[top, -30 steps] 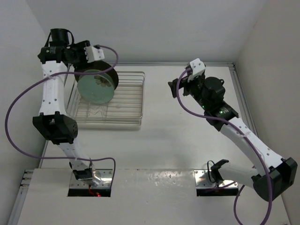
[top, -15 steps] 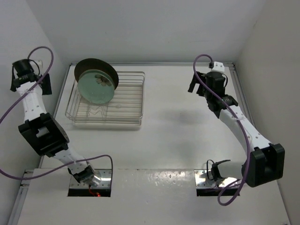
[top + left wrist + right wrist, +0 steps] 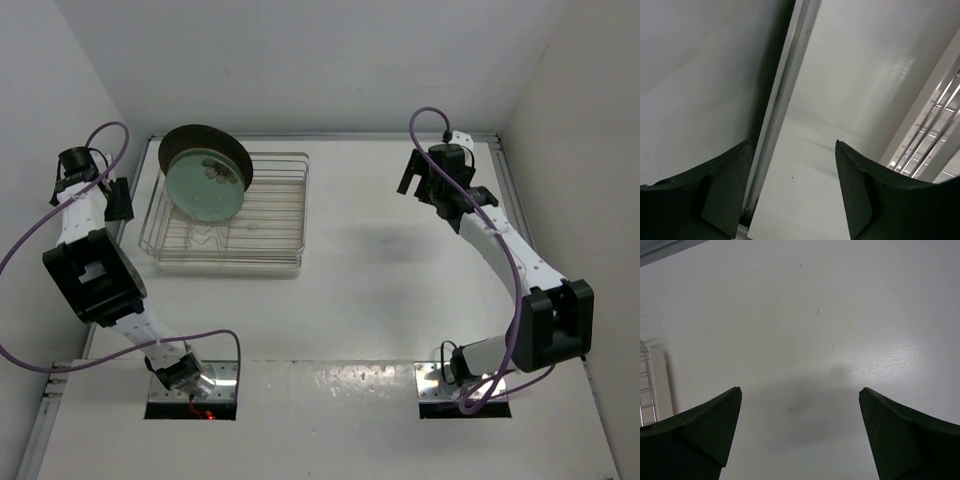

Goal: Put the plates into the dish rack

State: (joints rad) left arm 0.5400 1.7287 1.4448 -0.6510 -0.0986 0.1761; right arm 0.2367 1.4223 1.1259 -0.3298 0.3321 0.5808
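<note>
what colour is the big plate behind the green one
The big plate is glossy dark brown; top external view shows it best.

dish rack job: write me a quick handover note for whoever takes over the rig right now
Left gripper: open, empty, at the table's left edge beside the dish rack.
Right gripper: open, empty, over bare table on the right.
Plates: a brown plate and a green plate stand leaning at the rack's far left end, green in front.
Done: those two are loaded.
Left: no third plate shows in any view; check whether one hides behind the green.
</note>
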